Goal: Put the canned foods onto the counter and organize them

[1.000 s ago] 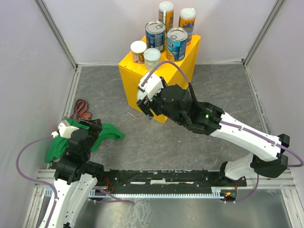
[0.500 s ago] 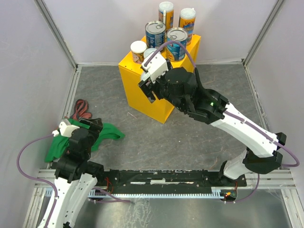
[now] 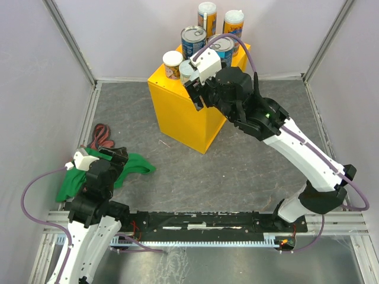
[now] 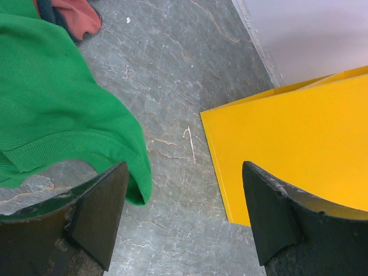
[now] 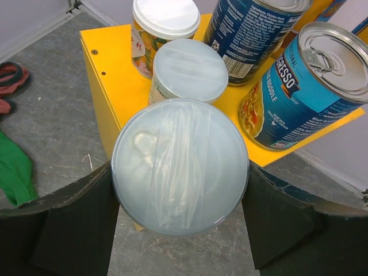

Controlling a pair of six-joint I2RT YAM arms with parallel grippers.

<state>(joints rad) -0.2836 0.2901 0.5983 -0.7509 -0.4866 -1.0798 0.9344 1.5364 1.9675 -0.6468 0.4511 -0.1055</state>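
Cans: seven by my count. Six stand on the counter [image 3: 177, 112]: two orange cans [image 3: 206, 16] farthest back, two blue cans [image 3: 193, 41] before them, two short cans [image 5: 190, 72] nearer me. The seventh can [image 5: 179, 155] is pinched in my right gripper [image 5: 178, 195] at the counter's near edge. My left gripper [image 4: 184, 213] is spread, empty, over the floor [image 4: 172, 69] beside the green cloth [image 4: 52, 109].

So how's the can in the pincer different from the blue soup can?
The held can has a pale plastic lid; the blue can a silver pull-ring top. The right pincer grips the held can; the blue can stands on the counter. Both are round.
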